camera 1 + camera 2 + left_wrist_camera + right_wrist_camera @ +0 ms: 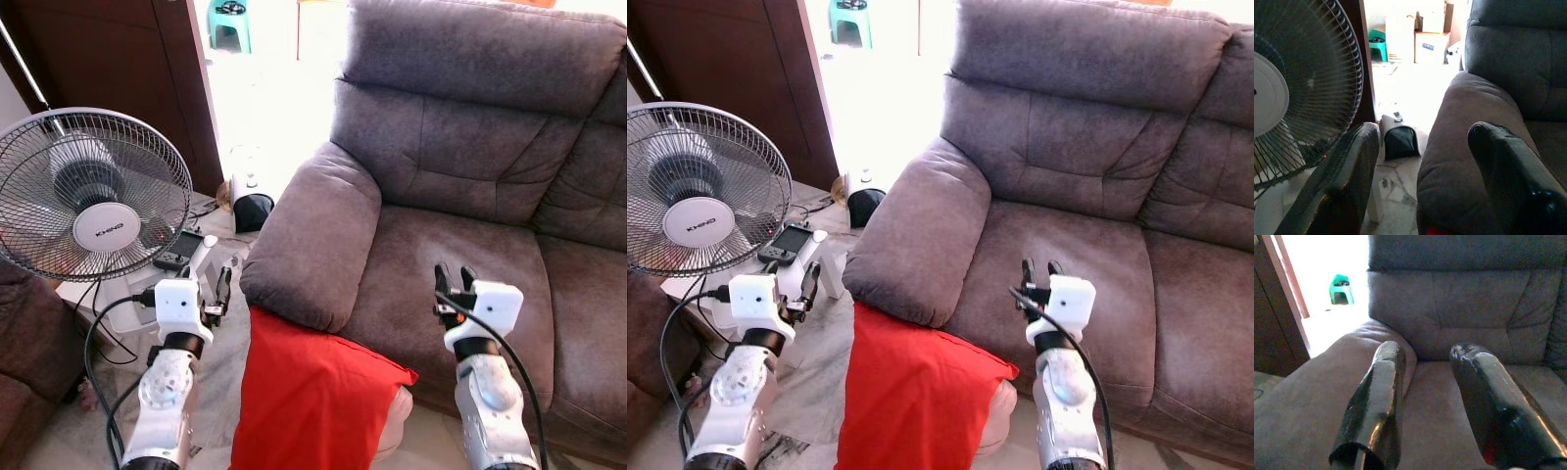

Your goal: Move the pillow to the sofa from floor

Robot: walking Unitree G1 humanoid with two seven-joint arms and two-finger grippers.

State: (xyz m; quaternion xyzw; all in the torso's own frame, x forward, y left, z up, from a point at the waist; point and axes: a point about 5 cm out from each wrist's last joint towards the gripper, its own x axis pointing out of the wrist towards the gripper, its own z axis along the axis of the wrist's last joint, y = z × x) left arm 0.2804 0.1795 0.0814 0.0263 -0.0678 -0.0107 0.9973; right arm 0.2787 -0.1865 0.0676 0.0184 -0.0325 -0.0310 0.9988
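The red pillow (pixel 309 397) stands on the floor (pixel 220 372) at about 6 o'clock in the head views, leaning up against the front of the grey-brown sofa (pixel 460 176), with its top edge tucked just under the sofa's padded armrest (pixel 313 235) and one corner reaching toward the seat cushion (pixel 441 264). Neither hand touches it. The left hand (pixel 223 286) is raised at roughly 8 o'clock, just beside the outer face of the armrest and to the pillow's left; in the left wrist view its two black fingers (pixel 1337 186) stand well apart with nothing between them, framing the armrest, and a sliver of red shows at the lower edge. The right hand (pixel 453 279) hovers at about 4 o'clock over the front of the seat cushion, to the pillow's right; its fingers (pixel 1376 401) are likewise spread and empty, pointing toward the sofa's backrest (pixel 1459 298). A standing fan (pixel 93 196) fills the 9 o'clock side, near the left arm, with a small dark handheld device (pixel 179 249) lying below its grille. At 11 o'clock, beyond the armrest, a small dark object (pixel 253 211) sits on the floor before the brightly lit doorway, and a green stool (pixel 231 22) stands further off at 11 o'clock.
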